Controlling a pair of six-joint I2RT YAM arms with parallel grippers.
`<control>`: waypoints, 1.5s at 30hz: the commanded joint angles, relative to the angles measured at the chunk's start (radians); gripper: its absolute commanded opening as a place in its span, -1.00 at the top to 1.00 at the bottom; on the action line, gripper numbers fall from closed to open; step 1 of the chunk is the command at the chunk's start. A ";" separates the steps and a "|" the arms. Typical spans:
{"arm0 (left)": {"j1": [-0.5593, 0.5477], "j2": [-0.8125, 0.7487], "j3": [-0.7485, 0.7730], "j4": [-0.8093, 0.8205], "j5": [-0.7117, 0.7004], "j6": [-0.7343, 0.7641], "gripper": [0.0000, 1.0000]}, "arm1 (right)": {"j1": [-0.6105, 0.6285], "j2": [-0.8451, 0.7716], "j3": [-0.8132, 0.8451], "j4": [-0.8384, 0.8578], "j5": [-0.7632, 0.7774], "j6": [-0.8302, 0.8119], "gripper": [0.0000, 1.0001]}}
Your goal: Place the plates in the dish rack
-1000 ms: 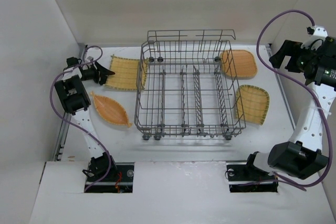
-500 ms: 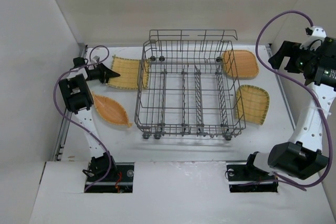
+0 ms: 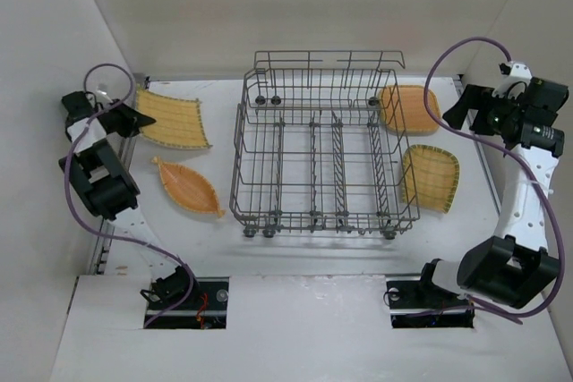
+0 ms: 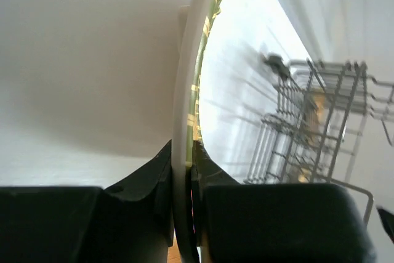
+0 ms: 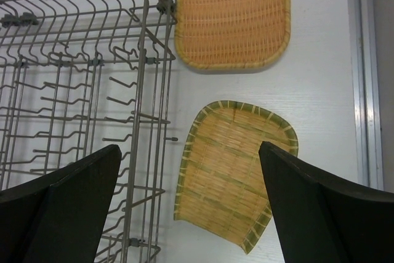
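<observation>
We find the left gripper clamped on the rim of 1 plate; it seems light and stiff. Right gripper hangs released.

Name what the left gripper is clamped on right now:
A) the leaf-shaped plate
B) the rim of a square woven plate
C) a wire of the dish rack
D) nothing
B: the left wrist view shows the left gripper shut on the thin rim of the square plate, while the leaf-shaped plate lies apart from it.
</observation>
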 commanded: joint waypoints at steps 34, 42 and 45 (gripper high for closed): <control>-0.532 -0.582 0.528 -0.359 -0.242 0.685 0.77 | -0.038 -0.185 -0.369 0.329 -0.132 -0.013 -1.00; -0.771 -0.533 0.548 -0.459 -0.383 0.958 0.79 | -0.188 -0.262 -0.537 0.461 -0.087 -0.082 -1.00; -0.830 -0.516 0.557 -0.488 -0.405 1.061 0.79 | -0.222 -0.297 -0.617 0.550 -0.069 -0.082 -1.00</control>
